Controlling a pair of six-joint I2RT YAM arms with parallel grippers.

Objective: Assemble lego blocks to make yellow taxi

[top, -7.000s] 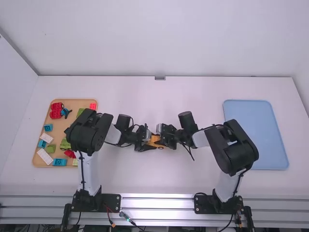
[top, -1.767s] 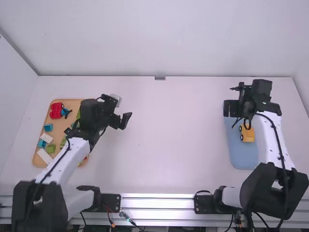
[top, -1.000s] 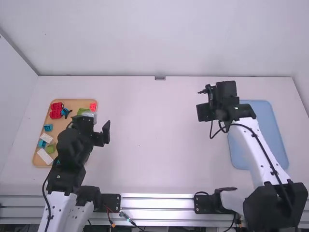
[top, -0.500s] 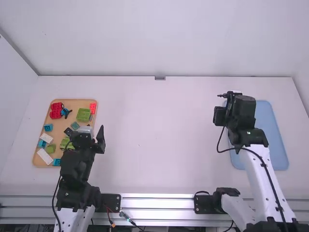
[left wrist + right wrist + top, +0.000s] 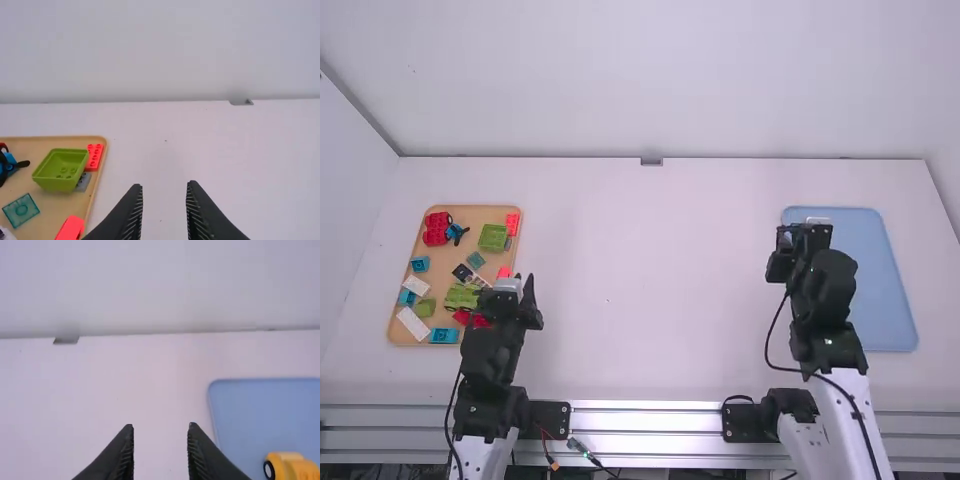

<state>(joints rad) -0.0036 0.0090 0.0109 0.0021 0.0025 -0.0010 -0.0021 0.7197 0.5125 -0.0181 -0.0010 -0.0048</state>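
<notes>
Build looks finished, final parking step likely in hand
Wooden tray (image 5: 50, 205) holds loose blocks (image 5: 62, 172); left gripper (image 5: 164, 186) beside it, fingers apart. Right gripper (image 5: 160, 427) gapes too, near the yellow taxi (image 5: 291, 467) on the blue tray (image 5: 260, 410); next, probably just leave it be.

The left arm (image 5: 485, 457) and right arm (image 5: 851, 405) pair smooth white links with bulky, matte black joints. A loose black cable (image 5: 767, 345) loops beside the right arm; another (image 5: 447, 425) runs along the left. Black mounting plates (image 5: 550, 418) carry small screws. The left gripper (image 5: 524, 283) and right gripper (image 5: 784, 242) are black, their tapered fingers (image 5: 131, 216) finely ridged.
</notes>
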